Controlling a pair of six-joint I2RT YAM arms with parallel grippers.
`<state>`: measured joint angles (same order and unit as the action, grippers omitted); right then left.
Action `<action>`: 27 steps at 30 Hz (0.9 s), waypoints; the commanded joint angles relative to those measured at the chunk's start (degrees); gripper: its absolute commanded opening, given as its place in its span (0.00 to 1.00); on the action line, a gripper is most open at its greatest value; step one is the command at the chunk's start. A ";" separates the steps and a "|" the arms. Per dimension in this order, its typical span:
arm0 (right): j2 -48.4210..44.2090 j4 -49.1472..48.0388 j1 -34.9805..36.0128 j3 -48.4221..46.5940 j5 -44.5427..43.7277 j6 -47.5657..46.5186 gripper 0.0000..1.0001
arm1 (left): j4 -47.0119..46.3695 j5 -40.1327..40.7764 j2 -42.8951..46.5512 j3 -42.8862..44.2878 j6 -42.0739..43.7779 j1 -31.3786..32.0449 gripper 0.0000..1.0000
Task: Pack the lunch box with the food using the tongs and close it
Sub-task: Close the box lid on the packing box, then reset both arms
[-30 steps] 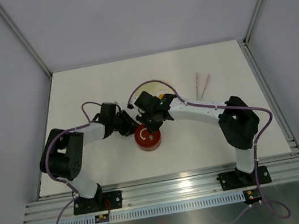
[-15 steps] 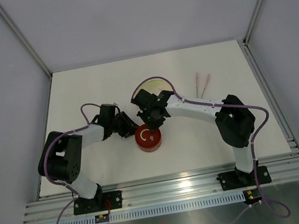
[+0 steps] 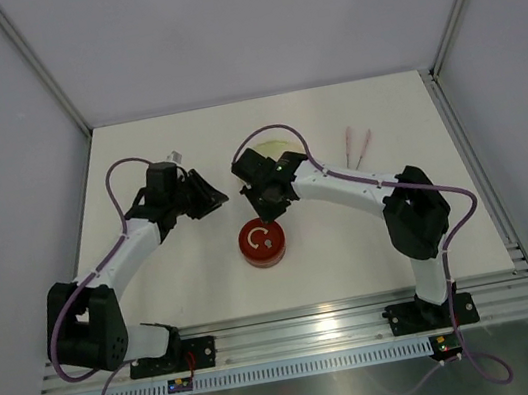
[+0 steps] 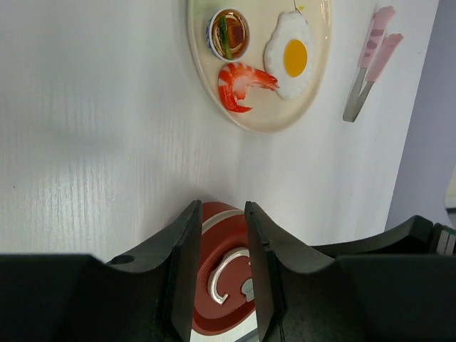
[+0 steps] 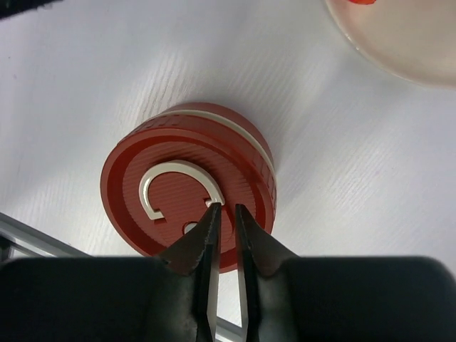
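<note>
The lunch box [image 3: 261, 242] stands mid-table with its red lid [image 5: 185, 192] on, white curl mark up. My left gripper [image 3: 214, 202] hovers up-left of it, jaws parted with nothing between; in the left wrist view the lid [image 4: 224, 278] shows through the gap of that gripper [image 4: 221, 208]. My right gripper [image 3: 268, 207] hangs just above the lid's far side. Its jaws [image 5: 224, 208] stand a narrow slit apart by the curl's end and hold nothing. The food lies on a pale plate [image 4: 260, 114]: fried egg [image 4: 293, 55], red-and-white shrimp strip [image 4: 239, 84], brown piece [image 4: 229, 33]. The tongs [image 4: 370, 60] lie right of the plate.
The plate [image 3: 276, 145] sits behind the right wrist, partly hidden by it. The tongs [image 3: 359, 148] lie at the back right of the white table. Grey walls enclose three sides, and an aluminium rail [image 3: 297, 332] runs along the near edge.
My left arm has swung away from the lunch box to the upper left. My right gripper has drawn back off the lid toward the plate, its jaws narrowing slightly. The box has stayed in place.
</note>
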<state>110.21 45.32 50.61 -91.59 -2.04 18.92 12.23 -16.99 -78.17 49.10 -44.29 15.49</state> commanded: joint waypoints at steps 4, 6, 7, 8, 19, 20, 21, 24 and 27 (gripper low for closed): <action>2.19 -1.37 -1.12 0.26 -4.90 1.47 0.13 | 2.89 0.56 1.62 -0.67 2.02 -0.02 0.34; 4.29 -2.51 -2.35 1.23 -4.73 1.56 0.08 | 3.06 0.21 1.62 -1.02 2.28 -0.02 0.34; 4.74 -2.69 -2.53 1.94 -4.11 1.56 0.06 | 3.24 -0.23 1.62 -1.20 2.46 -0.02 0.34; 4.92 -2.78 -2.62 2.20 -4.02 1.47 0.03 | 3.41 -0.32 1.71 -1.29 2.63 -0.02 0.34; -3.16 -1.55 -2.18 0.36 -4.90 2.00 0.00 | 3.42 -1.99 3.11 -2.70 3.07 0.07 0.34; -3.77 -1.72 -2.01 0.36 -4.90 2.00 0.00 | 3.50 -2.08 3.29 -2.70 3.16 -0.02 0.34; -4.74 -1.64 -1.83 0.36 -4.73 1.91 0.00 | 3.85 -2.17 3.46 -2.78 3.25 -0.02 0.34; -5.53 -1.81 -0.69 0.45 -4.46 1.91 0.00 | 4.38 -2.43 4.34 -2.96 3.77 -0.02 0.34; -4.93 -2.34 0.54 0.89 -2.10 2.44 0.00 | 4.82 -2.26 5.31 -3.31 3.86 -0.02 0.34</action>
<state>106.83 43.31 49.45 -90.28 -5.26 20.47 17.58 -18.02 -75.24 46.24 -41.74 15.51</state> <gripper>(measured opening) 0.009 0.340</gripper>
